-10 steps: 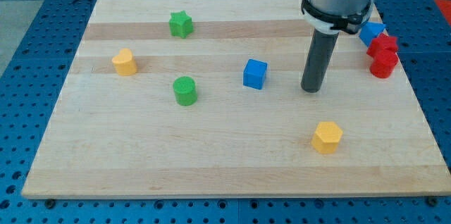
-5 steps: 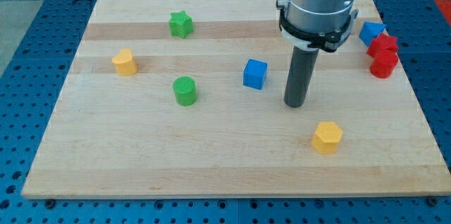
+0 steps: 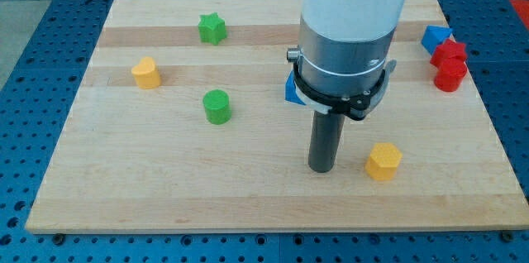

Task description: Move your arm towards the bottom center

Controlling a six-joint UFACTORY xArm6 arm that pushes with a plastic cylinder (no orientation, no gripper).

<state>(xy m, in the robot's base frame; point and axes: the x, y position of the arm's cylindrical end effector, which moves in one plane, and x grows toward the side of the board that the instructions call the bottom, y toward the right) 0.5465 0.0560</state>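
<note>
My tip (image 3: 321, 168) rests on the wooden board (image 3: 165, 188) in the lower middle, just left of the yellow hexagonal block (image 3: 383, 161) and apart from it. The arm body hides most of the blue cube (image 3: 290, 91), of which only a left edge shows. The green cylinder (image 3: 217, 107) stands to the tip's upper left.
A green star block (image 3: 212, 28) sits at the top left and a yellow block (image 3: 146, 73) at the left. At the right edge are a blue block (image 3: 435, 38) and two red blocks (image 3: 450, 50) (image 3: 449, 75) close together.
My tip has moved down and to the left, from right of the blue cube to beside the yellow hexagonal block. The arm now covers the blue cube. No block has moved.
</note>
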